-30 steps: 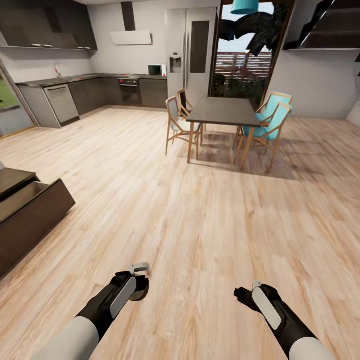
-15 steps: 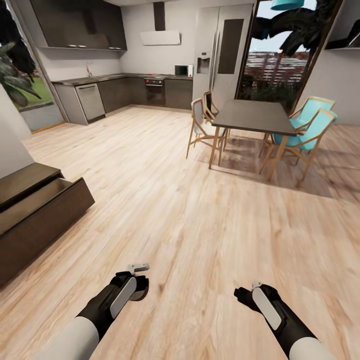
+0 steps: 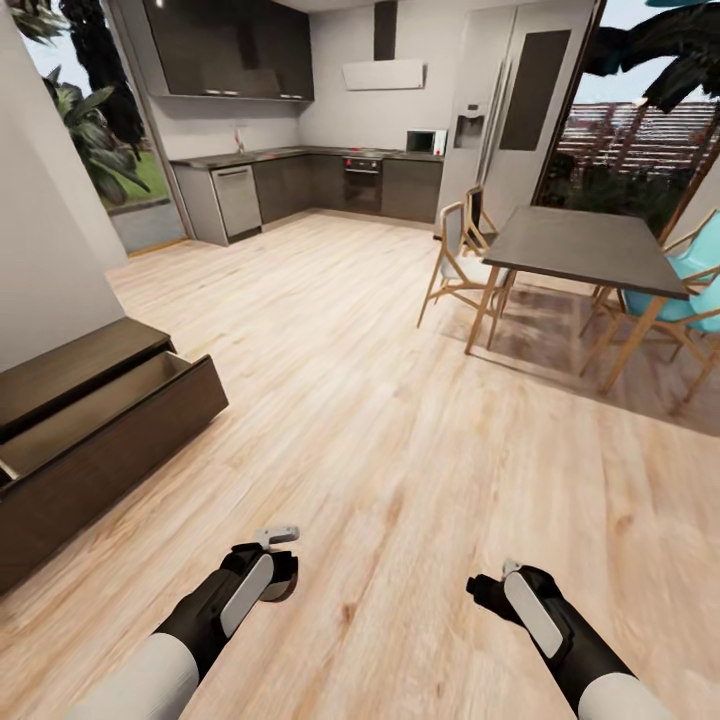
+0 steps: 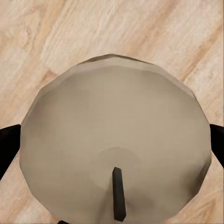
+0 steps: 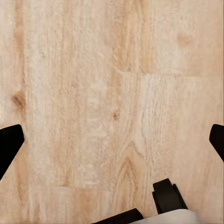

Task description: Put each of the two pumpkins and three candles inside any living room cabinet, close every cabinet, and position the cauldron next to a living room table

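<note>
Candle (image 4: 114, 149) sat gripped in the left hand (image 4: 112, 140), its cream top and dark wick close under the wrist camera, with the black fingers (image 4: 8, 147) pressed against its two sides. It seemed to be carried low over the floor (image 3: 400, 400) so that it could go into storage without being set down on the way. Ahead of that hand and off to its left stood the dark-brown cabinet (image 3: 90, 420), near but out of reach; its drawer (image 3: 70, 425) was pulled out and looked bare in the part that showed, which suggested it was the place meant for the candle. Just beyond the cabinet rose a plain pale wall (image 3: 50, 250).

The right hand (image 5: 112, 140) was spread open with nothing between its fingers, hanging over bare planks, probably kept free for shutting the drawer.

The floor was light wood boards with clear grain and knots. Far ahead of both hands lay a kitchen (image 3: 300, 180) with dark units, and ahead to the right of the right hand stood a dark dining table (image 3: 590, 245) with wooden chairs, some with teal seats, before a large window onto greenery.
</note>
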### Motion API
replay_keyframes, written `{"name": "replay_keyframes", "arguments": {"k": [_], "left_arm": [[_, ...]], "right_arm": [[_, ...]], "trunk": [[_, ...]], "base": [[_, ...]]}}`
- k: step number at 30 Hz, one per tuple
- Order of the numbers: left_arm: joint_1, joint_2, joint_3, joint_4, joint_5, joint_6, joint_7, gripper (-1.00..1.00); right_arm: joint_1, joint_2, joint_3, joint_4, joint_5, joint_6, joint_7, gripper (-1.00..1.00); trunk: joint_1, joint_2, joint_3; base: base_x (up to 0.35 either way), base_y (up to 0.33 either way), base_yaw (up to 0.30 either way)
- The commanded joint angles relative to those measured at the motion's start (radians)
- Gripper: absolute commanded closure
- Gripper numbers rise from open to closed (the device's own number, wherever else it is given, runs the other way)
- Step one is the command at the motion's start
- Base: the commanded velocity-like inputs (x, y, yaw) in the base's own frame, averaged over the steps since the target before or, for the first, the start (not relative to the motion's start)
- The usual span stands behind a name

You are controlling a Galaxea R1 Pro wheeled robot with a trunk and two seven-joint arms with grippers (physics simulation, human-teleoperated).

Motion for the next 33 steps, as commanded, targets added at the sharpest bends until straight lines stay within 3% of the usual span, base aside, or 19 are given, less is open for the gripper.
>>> {"name": "replay_keyframes", "arguments": {"k": [1, 12, 23, 33], "left_arm": [[-0.001, 0.000, -0.004, -0.001, 0.009, 0.001, 0.010, 1.00], [-0.001, -0.004, -0.006, 0.000, 0.008, 0.001, 0.011, 1.00], [-0.001, -0.006, -0.006, 0.000, 0.007, 0.001, 0.011, 1.00], [-0.001, -0.007, -0.007, 0.000, 0.006, 0.001, 0.013, 1.00]], "right_arm": [[0.000, -0.002, 0.005, -0.005, -0.010, 0.002, -0.010, -1.00], [-0.001, -0.002, 0.005, -0.011, -0.010, 0.003, -0.005, -1.00], [-0.001, -0.002, 0.005, -0.011, -0.011, 0.001, -0.006, -1.00], [-0.001, -0.002, 0.005, -0.013, -0.010, 0.000, -0.006, -1.00]], "trunk": [[0.001, 0.000, -0.001], [0.001, 0.000, -0.006], [0.001, 0.000, -0.009], [0.001, 0.000, -0.009]], "base": [[0.324, 0.000, 0.284], [0.324, 0.000, 0.276], [0.324, 0.000, 0.061], [0.324, 0.000, 0.259]]}}
